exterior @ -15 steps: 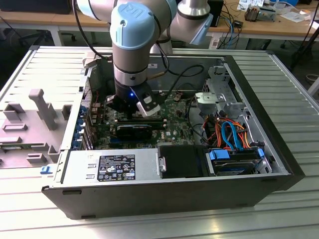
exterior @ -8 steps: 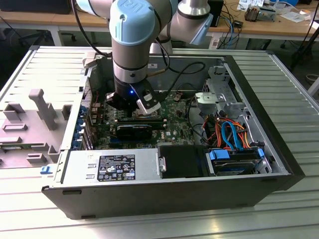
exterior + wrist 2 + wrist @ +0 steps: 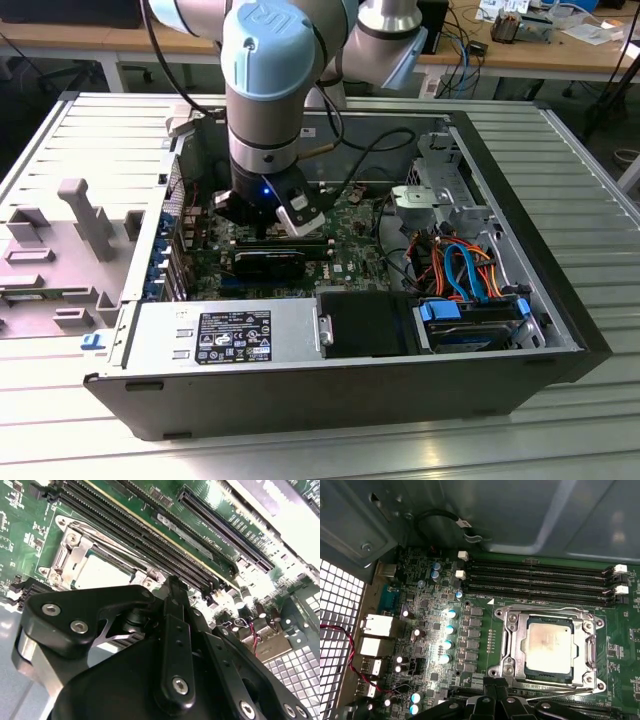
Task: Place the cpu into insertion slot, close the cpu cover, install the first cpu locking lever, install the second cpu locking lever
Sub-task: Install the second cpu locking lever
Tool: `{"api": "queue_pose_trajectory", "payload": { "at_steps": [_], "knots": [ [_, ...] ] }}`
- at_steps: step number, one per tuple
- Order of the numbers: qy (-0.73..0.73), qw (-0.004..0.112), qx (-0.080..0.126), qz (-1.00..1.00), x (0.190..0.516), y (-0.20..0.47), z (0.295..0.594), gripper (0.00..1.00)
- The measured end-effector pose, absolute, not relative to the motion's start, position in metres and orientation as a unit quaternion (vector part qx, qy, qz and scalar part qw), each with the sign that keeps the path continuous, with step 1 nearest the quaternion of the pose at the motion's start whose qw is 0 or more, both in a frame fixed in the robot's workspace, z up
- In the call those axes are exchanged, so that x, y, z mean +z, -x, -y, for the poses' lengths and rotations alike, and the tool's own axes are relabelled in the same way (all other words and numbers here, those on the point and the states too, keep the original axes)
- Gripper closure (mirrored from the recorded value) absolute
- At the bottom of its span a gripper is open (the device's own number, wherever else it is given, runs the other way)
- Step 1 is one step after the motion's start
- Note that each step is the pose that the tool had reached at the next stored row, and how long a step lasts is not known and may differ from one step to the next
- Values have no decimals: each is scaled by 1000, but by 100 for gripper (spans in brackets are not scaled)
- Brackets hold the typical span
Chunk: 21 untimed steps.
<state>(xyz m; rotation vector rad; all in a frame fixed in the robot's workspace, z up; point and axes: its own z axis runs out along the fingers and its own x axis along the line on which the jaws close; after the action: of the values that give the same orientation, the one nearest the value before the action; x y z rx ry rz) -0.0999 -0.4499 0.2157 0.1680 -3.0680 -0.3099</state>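
1. My fingers (image 3: 495, 692) hang just over the motherboard (image 3: 435, 630) at the near edge of the insertion slot (image 3: 512, 630). They are shut together, and I see nothing held in them.
2. The cpu (image 3: 549, 645) already lies flat in the slot, grey top up; in the second wrist view it shows as a pale square (image 3: 102, 572) just beyond my tip.
3. The cpu cover (image 3: 587, 650) seems folded down around the chip, framing it, so I judge the step in hand to be the first locking lever (image 3: 560, 692).
4. That calls for a careful hook and press, clear of the memory slots (image 3: 540, 582) beside.
5. Outward, the computer case (image 3: 560, 300) lies open on the worktop (image 3: 590, 420).
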Motion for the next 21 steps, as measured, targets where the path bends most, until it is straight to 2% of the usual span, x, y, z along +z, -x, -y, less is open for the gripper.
{"api": "queue_pose_trajectory", "payload": {
  "at_steps": [21],
  "knots": [
    [-54,28,-107,992,205,99,450,89]
  ]
}}
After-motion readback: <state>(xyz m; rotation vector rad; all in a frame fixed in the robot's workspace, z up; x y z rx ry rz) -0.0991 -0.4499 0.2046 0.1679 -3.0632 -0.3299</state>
